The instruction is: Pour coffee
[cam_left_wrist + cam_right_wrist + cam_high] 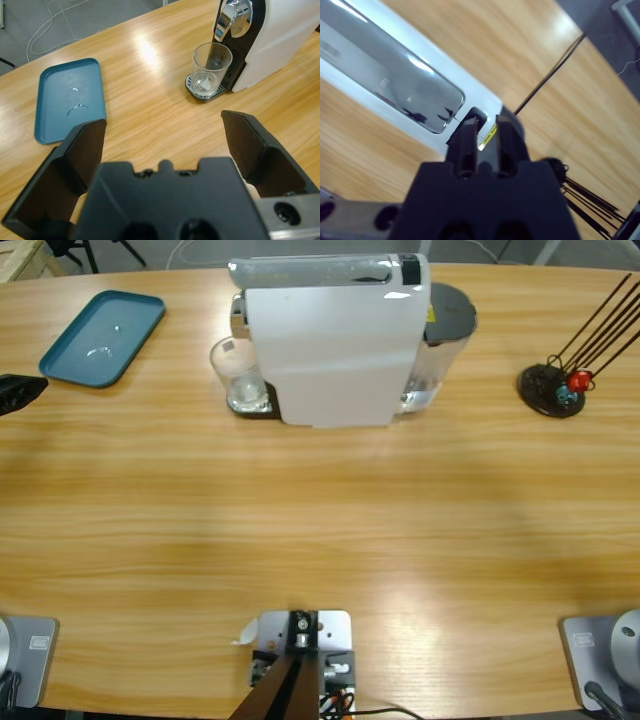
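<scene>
one glass [211,66] waits under the machine's [330,340] spout; left jaws gape empty toward it, right jaws nearly closed, empty.

Clear glass [211,67] upright on machine's drip tray [200,94], under spout; coffee indiscernible.
</scene>
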You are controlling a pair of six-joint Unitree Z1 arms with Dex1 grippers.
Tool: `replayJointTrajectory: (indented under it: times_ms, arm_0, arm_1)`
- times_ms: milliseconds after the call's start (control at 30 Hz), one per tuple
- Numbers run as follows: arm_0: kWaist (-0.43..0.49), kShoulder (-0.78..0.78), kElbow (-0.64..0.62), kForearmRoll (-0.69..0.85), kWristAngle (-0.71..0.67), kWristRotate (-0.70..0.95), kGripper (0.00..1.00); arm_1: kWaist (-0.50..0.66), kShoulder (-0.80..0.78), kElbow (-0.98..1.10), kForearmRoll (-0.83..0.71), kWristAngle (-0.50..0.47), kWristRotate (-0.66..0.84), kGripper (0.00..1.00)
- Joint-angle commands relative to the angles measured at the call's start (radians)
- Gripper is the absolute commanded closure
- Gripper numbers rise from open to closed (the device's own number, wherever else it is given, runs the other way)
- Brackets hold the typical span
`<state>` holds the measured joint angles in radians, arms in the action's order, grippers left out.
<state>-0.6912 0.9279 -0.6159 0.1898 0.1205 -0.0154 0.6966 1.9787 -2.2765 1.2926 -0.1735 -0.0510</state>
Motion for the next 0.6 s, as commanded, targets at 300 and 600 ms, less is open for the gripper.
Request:
replayJointTrajectory:
  times_ms: [300,600]
  arm_0:
    - [-0.002,0.019,0.028,0.001,-0.012,-0.008,0.004]
    - [-0.002,0.02,0.028,0.001,-0.013,-0.008,0.004]
  arm_1:
    - [0.01,0.084,-0.084,0.1,0.011,0.04,0.0]
    - [0.01,0.084,-0.085,0.1,0.015,0.04,0.204]
